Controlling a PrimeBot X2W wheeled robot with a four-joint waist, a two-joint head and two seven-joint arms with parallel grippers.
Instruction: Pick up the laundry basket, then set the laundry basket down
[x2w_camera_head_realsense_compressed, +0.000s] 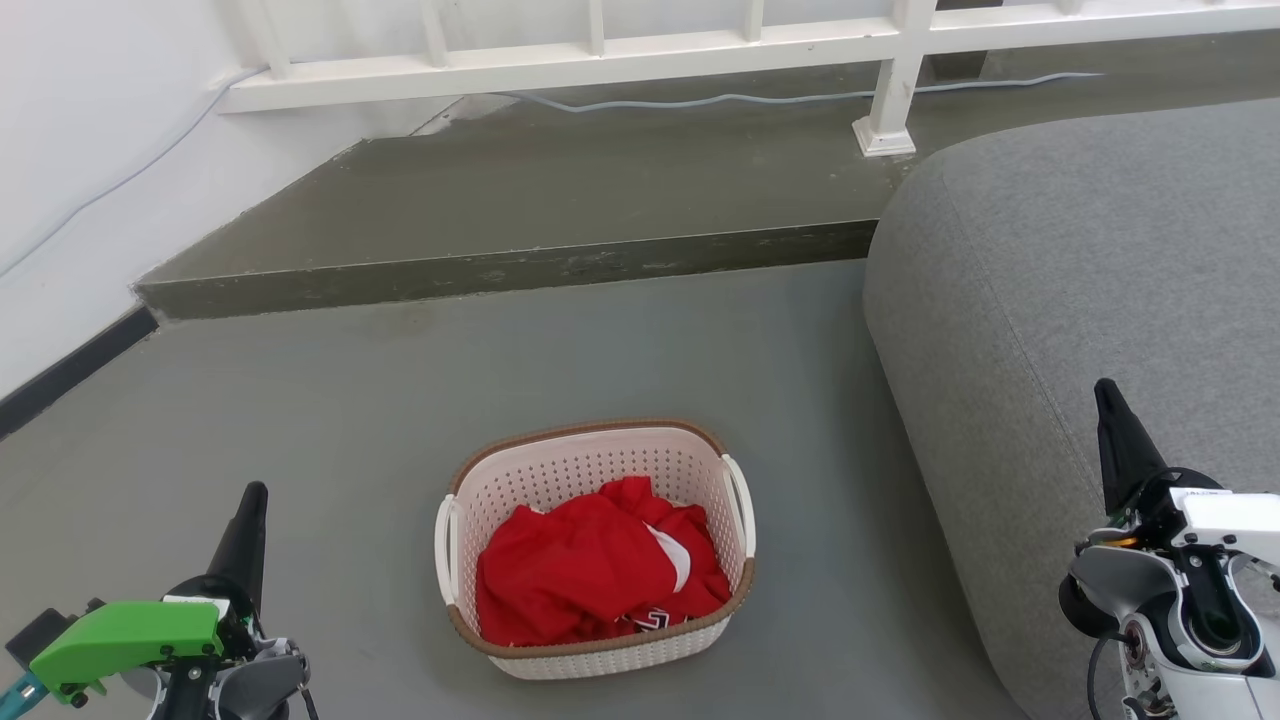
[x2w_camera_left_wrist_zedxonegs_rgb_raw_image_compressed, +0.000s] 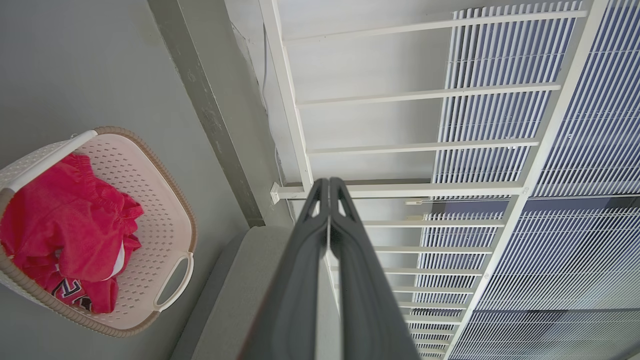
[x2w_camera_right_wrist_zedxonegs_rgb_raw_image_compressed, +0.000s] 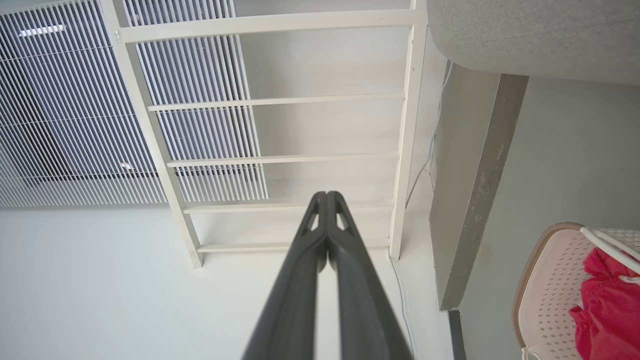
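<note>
The laundry basket (x2w_camera_head_realsense_compressed: 700, 470) is a cream perforated tub with a brown woven rim and white side handles, standing on the grey floor low in the head view's centre, red clothing inside. It also appears at the left of the left wrist view (x2w_camera_left_wrist_zedxonegs_rgb_raw_image_compressed: 160, 200) and the lower right of the right wrist view (x2w_camera_right_wrist_zedxonegs_rgb_raw_image_compressed: 547, 280). My left gripper (x2w_camera_head_realsense_compressed: 254, 492) is to the basket's left, shut and empty, its fingers pressed together (x2w_camera_left_wrist_zedxonegs_rgb_raw_image_compressed: 328, 182). My right gripper (x2w_camera_head_realsense_compressed: 1103, 388) is up at the right over the grey cushion, also shut and empty (x2w_camera_right_wrist_zedxonegs_rgb_raw_image_compressed: 326, 195). Neither touches the basket.
A large grey upholstered seat (x2w_camera_head_realsense_compressed: 1080, 300) fills the right side, close to the basket. Behind the basket a dark raised step (x2w_camera_head_realsense_compressed: 500, 268) crosses the floor, with a white railing (x2w_camera_head_realsense_compressed: 890, 80) and a cable on it. A white wall (x2w_camera_head_realsense_compressed: 80, 150) stands at left.
</note>
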